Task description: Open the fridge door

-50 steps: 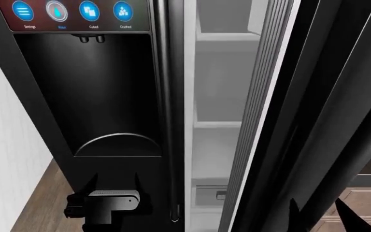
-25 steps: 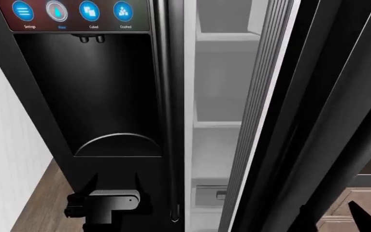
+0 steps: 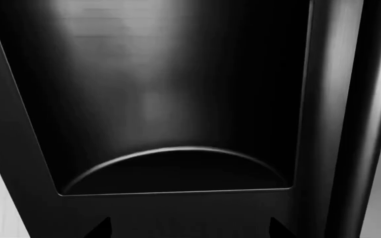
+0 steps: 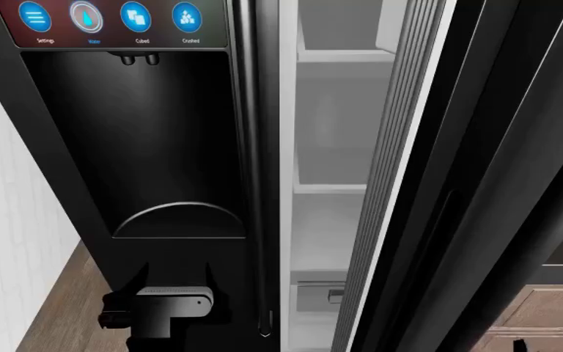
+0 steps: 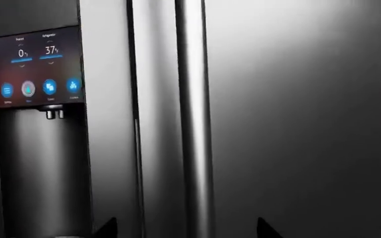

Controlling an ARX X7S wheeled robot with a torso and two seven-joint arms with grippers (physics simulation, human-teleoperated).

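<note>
fridge door [image 4: 477,183]: glossy black, swung ajar, white lining edge showing
left gripper [image 4: 155,304]: opening perhaps slight, unclear
right gripper: spread, empty

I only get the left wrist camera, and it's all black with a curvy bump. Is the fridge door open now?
Observer: Yes. In the head view the door stands ajar, with a bright gap beside it.
Operator: What's in the gap?
Observer: White shelves inside the fridge.
Operator: Then what's my black thing?
Observer: The dispenser recess on the other door. Above it are four blue buttons, which your view cuts off.
</note>
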